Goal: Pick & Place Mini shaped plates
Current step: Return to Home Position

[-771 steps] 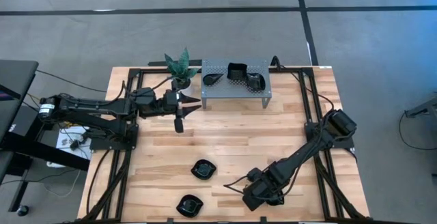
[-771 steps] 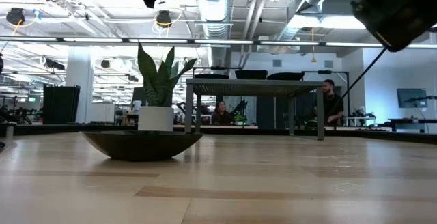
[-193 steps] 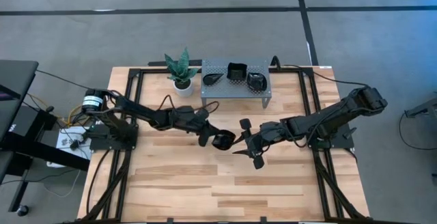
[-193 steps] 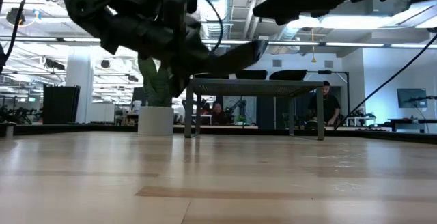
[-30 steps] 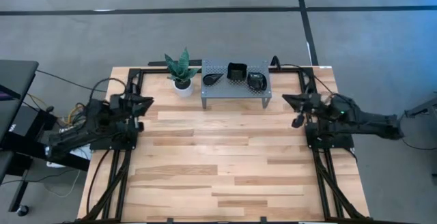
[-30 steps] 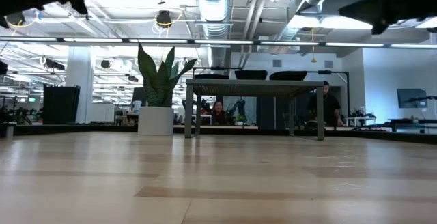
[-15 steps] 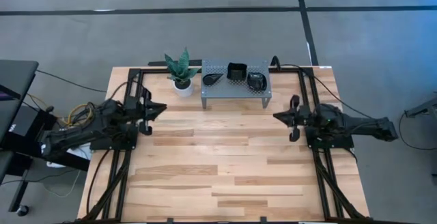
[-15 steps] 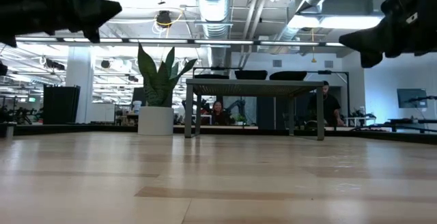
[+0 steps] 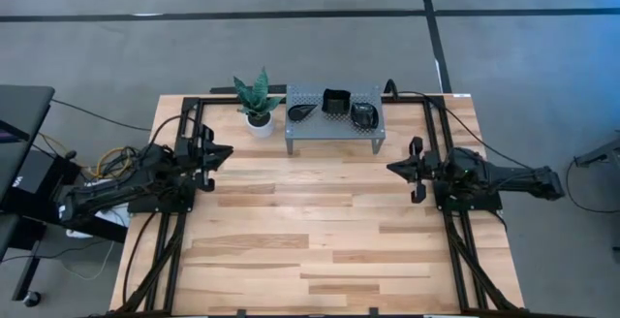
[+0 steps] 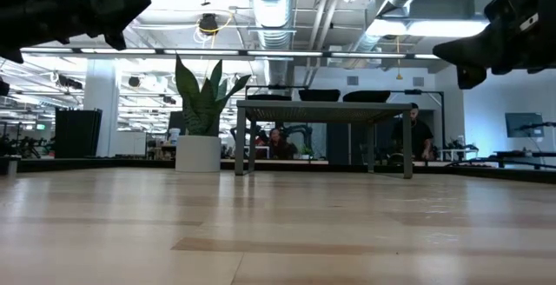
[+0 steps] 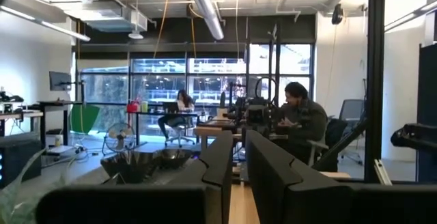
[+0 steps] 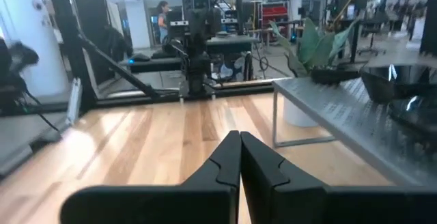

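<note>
Three mini shaped plates, glossy black, rest on the top of the grey perforated rack [image 9: 334, 124] at the table's far edge: a leaf-shaped one [image 9: 301, 111], a square one [image 9: 336, 100] and a round one [image 9: 363, 114]. My left gripper [image 9: 225, 150] hovers over the table's left side, pointing toward the middle. Its fingers [image 11: 222, 159] stand a narrow gap apart with nothing between them. My right gripper [image 9: 391, 167] hovers over the right side, shut and empty, its fingertips [image 12: 232, 152] touching. Both are far from the plates.
A small white pot with a green plant [image 9: 257, 100] stands left of the rack. Black frame rails [image 9: 438, 143] run along both sides of the table. Bare wood [image 9: 310, 221] lies between the arms and toward the near edge. People sit in the room beyond [image 10: 421, 133].
Both arms have drawn back over their own sides of the table. My left gripper has gone toward the table's left, my right gripper up and toward its far edge. The plates on the rack have stayed put.
</note>
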### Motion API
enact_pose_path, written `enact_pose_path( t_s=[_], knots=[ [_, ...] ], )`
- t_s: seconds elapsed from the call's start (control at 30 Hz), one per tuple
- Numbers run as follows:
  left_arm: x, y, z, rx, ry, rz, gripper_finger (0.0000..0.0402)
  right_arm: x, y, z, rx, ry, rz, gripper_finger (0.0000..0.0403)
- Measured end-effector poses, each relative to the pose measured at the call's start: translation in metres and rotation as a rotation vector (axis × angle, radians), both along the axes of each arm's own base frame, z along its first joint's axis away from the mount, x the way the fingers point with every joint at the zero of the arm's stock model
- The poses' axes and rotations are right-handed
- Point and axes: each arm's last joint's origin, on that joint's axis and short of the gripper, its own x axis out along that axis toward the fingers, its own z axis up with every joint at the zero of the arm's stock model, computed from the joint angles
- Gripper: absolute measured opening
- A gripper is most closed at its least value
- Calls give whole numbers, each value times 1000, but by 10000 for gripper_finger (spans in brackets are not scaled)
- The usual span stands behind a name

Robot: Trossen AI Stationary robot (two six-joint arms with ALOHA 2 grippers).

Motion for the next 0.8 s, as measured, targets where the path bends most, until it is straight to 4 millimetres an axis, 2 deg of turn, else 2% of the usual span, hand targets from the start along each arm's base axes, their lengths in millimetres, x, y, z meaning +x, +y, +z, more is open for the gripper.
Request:
enact_pose_path(
  t_s=[0.17,0.8],
  knots=[
    [0,0,0,-2,1,-1,43,0,0,0,84,-9,1,1],
    [0,0,0,-2,-1,-1,43,0,0,0,85,-8,1,1]
  ],
)
